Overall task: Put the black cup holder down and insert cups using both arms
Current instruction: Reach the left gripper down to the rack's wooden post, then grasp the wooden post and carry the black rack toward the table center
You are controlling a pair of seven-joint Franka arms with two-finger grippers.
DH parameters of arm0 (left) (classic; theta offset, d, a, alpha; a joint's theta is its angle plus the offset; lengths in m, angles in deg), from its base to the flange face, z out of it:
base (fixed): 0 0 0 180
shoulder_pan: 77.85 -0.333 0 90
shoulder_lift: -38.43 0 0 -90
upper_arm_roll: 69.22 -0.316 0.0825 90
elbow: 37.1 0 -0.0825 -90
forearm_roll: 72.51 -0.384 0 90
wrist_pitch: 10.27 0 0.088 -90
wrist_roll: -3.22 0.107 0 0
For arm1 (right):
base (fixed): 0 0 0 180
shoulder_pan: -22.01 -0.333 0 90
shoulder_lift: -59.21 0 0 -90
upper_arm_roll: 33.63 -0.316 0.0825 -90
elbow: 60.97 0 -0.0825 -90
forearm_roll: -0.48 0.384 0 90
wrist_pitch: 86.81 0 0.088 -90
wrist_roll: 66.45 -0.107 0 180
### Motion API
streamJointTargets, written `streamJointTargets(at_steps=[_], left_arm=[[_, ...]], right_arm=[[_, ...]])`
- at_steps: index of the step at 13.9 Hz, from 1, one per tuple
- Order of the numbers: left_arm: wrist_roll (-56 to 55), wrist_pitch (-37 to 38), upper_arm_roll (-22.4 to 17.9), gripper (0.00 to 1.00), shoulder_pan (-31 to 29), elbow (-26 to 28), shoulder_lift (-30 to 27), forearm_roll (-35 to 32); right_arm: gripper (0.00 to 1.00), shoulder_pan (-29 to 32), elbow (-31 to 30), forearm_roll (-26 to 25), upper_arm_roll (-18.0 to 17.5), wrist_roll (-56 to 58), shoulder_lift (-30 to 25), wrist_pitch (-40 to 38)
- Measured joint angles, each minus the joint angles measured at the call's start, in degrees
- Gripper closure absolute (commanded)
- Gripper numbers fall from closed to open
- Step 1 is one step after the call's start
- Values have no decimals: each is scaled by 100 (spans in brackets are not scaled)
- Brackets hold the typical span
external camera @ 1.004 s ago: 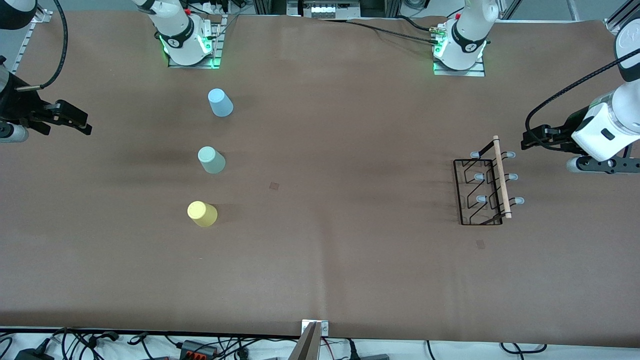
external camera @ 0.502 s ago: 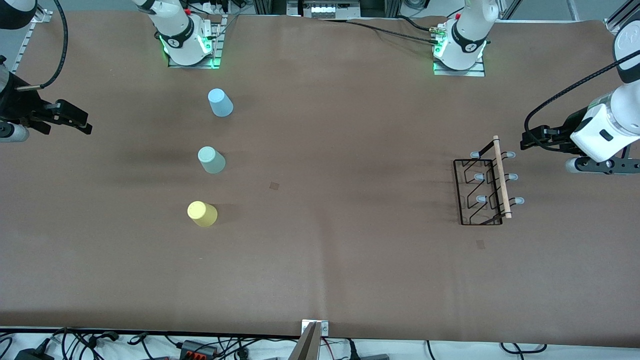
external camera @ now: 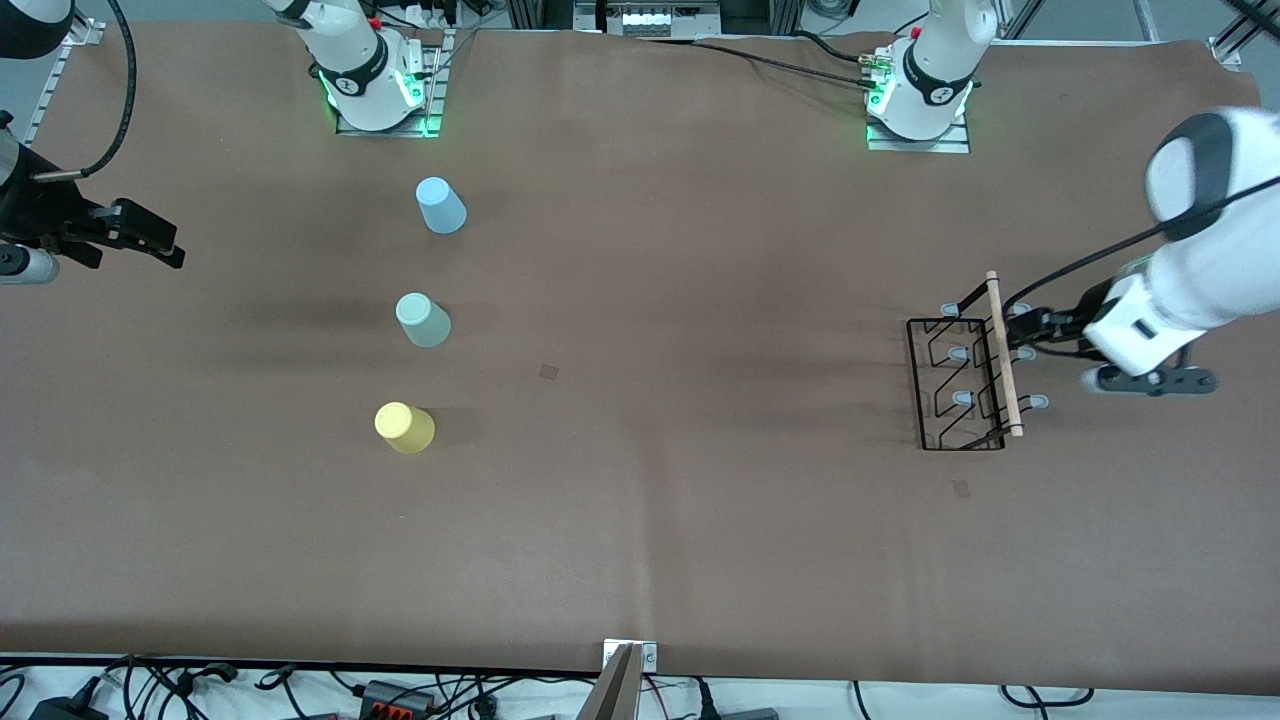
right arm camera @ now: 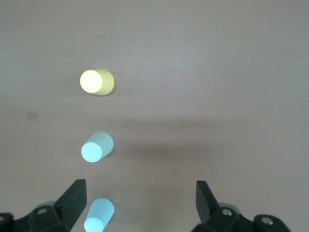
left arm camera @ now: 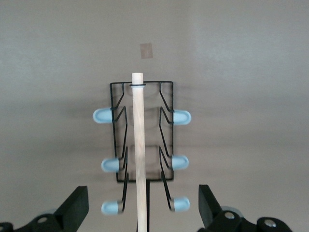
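brown table cover (external camera: 700,520) spanning the view, a small dark patch (external camera: 549,372) near its middle, tangled cables (external camera: 250,690) along its near edge, soft even light, faint shadows

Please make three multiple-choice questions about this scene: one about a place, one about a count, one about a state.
1. Which cup is nearest the front camera? A yellow B mint C blue
2. How many cups stand on the table? A two B three C four
3. The left gripper is: A shut on a cup B open by the holder C resting on the table

Answers:
1 A: the yellow cup lies lowest, below the mint cup and blue cup.
2 B: three show.
3 B: its jaws stand wide apart, either side of the holder.
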Motion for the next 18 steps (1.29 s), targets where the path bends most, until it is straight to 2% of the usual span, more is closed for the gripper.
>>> streamJointTargets(at_steps=[3, 5, 9, 11, 14, 18], left_arm=[[7, -851, -1, 18, -1, 663, 19, -75], [18, -1186, -1, 33, -1, 918, 19, -93], [32, -1261, -1, 62, -2, 1068, 18, -96], [33, -1262, -1, 70, -5, 1114, 18, -96], [37, -1385, -7, 99, -70, 1215, 18, -97], [50, -1439, 16, 99, -64, 1245, 7, -99]], right_arm=[[0, 0, 0, 0, 0, 0, 1, 4], [0, 0, 0, 0, 0, 0, 1, 5], [0, -2, 0, 0, -10, 0, 1, 6], [0, -2, 0, 0, -10, 0, 1, 5], [0, -2, 0, -1, -17, 0, 1, 3], [0, -3, 0, -1, -24, 0, 2, 12]])
